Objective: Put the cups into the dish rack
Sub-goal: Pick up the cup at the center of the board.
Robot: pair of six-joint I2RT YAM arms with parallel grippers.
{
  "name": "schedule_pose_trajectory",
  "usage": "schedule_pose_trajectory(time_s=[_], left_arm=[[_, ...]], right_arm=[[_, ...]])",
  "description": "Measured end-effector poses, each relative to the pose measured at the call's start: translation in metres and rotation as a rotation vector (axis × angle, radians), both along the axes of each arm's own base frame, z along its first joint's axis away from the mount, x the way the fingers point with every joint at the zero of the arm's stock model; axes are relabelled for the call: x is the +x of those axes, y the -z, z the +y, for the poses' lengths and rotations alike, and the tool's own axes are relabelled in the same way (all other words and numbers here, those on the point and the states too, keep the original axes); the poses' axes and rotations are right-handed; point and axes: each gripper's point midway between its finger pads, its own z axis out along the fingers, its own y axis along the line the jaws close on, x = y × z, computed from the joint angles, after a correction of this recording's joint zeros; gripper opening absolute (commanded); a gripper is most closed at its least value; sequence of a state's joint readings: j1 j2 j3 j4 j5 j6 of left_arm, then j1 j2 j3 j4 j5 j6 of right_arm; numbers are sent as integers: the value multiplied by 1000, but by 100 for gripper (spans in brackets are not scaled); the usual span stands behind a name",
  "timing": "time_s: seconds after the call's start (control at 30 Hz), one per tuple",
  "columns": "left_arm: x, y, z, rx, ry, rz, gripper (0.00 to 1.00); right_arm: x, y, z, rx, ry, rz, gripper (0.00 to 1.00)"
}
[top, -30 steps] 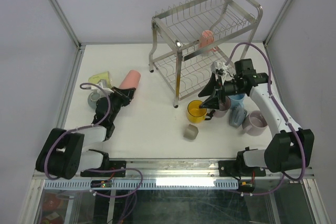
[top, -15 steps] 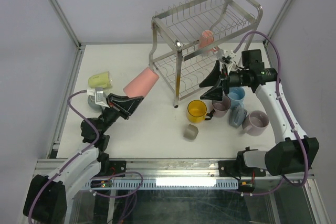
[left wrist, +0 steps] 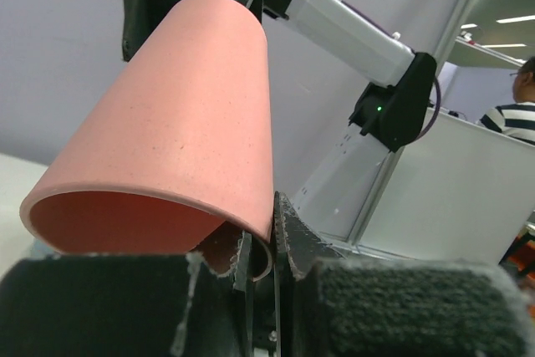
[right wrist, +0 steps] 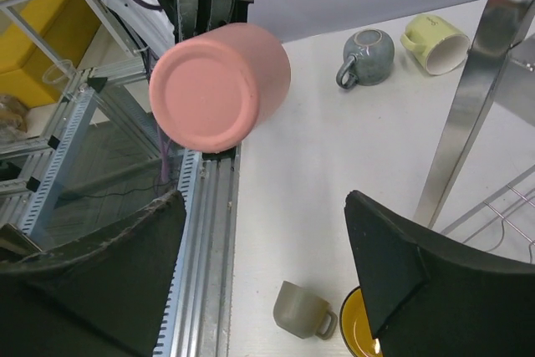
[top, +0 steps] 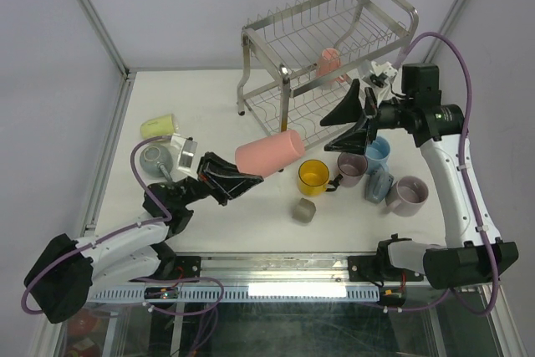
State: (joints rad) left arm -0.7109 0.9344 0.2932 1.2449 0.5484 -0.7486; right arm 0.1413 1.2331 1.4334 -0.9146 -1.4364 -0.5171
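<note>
My left gripper is shut on the rim of a pink mug and holds it in the air on its side, left of the dish rack. In the left wrist view the fingers pinch the mug's wall. My right gripper is open and empty, raised in front of the rack's lower tier; its camera sees the pink mug's base. Another pink mug stands in the rack. Yellow, mauve, light blue, grey-blue and small grey-beige mugs sit on the table.
A pale mauve mug sits at the right. A pale yellow-green mug and a grey mug lie at the left. The rack's steel leg stands close to my right gripper. Enclosure walls ring the table.
My left arm lifted the pink mug off the table and carried it right, toward the middle. My right gripper rose up and back from the mug cluster, staying open.
</note>
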Motion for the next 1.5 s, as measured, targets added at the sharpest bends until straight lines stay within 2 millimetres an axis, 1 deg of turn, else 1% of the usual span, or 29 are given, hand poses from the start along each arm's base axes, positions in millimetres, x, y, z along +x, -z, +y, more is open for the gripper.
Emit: schedule_pose_trajectory(time_s=[0.07, 0.13, 0.2, 0.27, 0.43, 0.53, 0.7, 0.83, 0.97, 1.03, 1.13, 1.3, 1.5], left_arm=[[-4, -8, -4, -25, 17, -22, 0], [-6, -12, -9, -48, 30, -31, 0], [-5, -11, -16, -58, 44, -22, 0], [-2, -5, -26, -56, 60, 11, 0], [3, 10, -50, -32, 79, 103, 0], [4, 11, -57, -43, 65, 134, 0], [9, 6, -58, -75, 19, 151, 0], [13, -4, -59, -106, -5, 148, 0], [11, -15, -62, -133, -13, 133, 0], [11, -19, -62, -143, -22, 128, 0], [10, -23, -64, -153, -32, 118, 0], [8, -41, -74, -187, -35, 86, 0], [8, -49, -86, -203, -72, 62, 0]], right_arm=[[-2, -12, 0, 7, 0, 2, 86], [-4, -23, 0, 13, 5, 11, 96], [-4, -33, 0, 17, 16, 23, 98], [-3, -40, 0, 18, 35, 34, 100], [-2, -49, 0, 17, 80, 82, 100], [-3, -50, -1, 8, 120, 96, 100], [-6, -46, -4, -4, 207, 138, 100], [-7, -36, -4, 7, 237, 215, 100], [-2, -21, -1, 22, 245, 336, 100], [-2, -17, 1, 27, 242, 387, 100], [-4, -23, 4, 42, 234, 411, 100], [-8, -39, 11, 79, 212, 420, 97], [-8, -44, 19, 117, 196, 463, 95]])
